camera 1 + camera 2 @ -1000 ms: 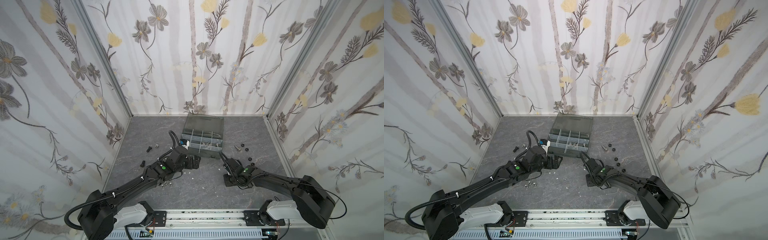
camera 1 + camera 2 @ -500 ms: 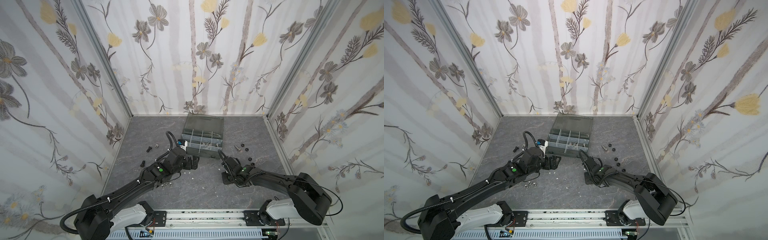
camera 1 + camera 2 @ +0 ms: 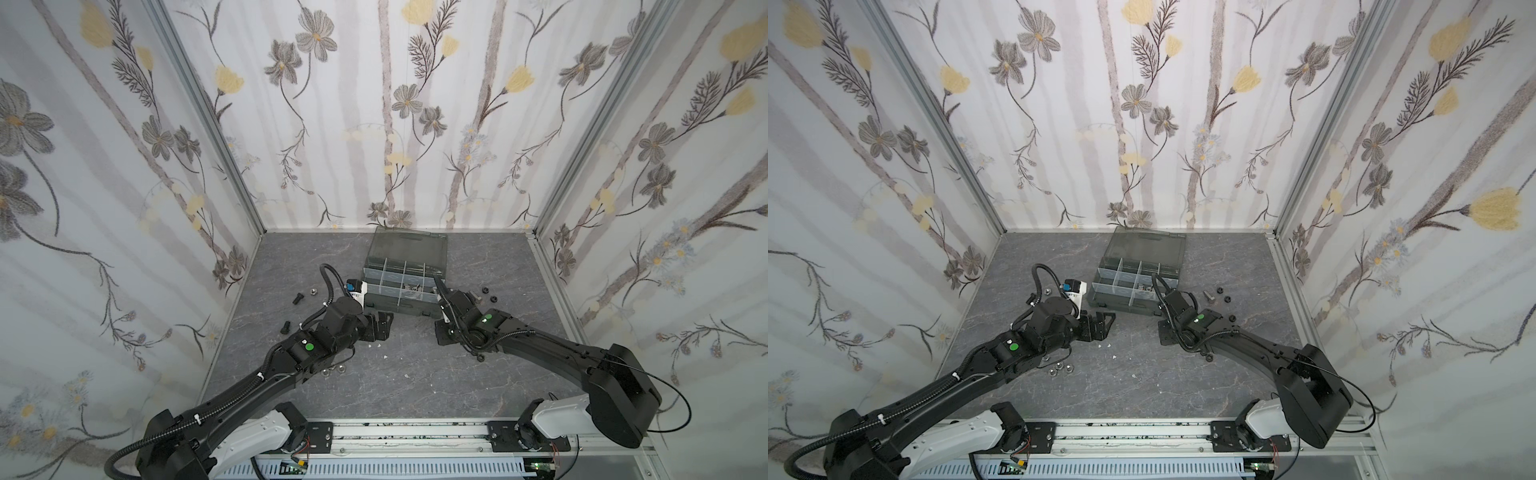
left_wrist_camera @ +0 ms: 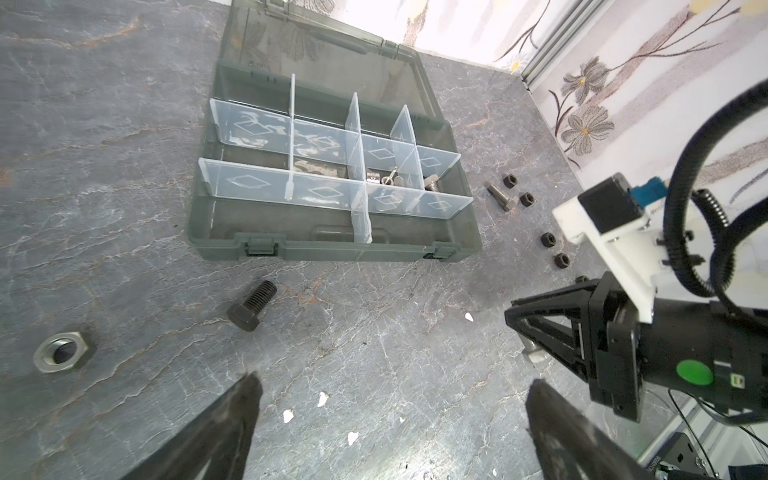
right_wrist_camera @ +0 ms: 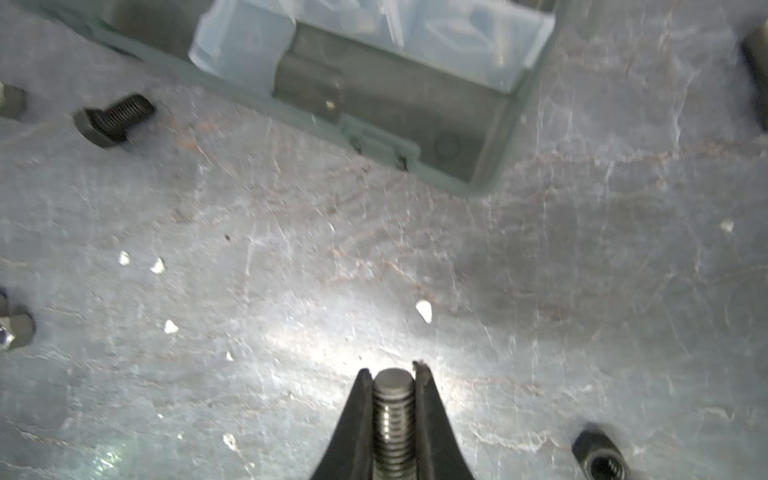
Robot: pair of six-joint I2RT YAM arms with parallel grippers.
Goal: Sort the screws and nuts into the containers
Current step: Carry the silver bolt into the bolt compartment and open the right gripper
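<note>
My right gripper (image 5: 392, 374) is shut on a silver screw (image 5: 394, 415), whose threaded shaft sits between the fingers just above the floor. In both top views this gripper (image 3: 442, 332) (image 3: 1167, 332) hangs in front of the near right corner of the organizer case (image 3: 405, 282) (image 3: 1133, 282). My left gripper (image 4: 392, 399) (image 3: 380, 328) stands open over bare floor with nothing between its fingers. A black screw (image 4: 251, 305) (image 5: 114, 120) lies in front of the case. Several silver parts (image 4: 386, 178) lie in its right-hand containers.
Right of the case lie a silver screw (image 4: 500, 197) (image 3: 1208, 295) and several black nuts (image 4: 527, 199) (image 3: 493, 299). A silver nut (image 4: 62, 353) lies left of the black screw. More silver nuts (image 3: 1059, 368) lie beside the left arm. A black nut (image 5: 600, 457) sits near the right gripper.
The right gripper has shut on the silver screw and moved a little toward the case. The left gripper has stayed open and shifted slightly left.
</note>
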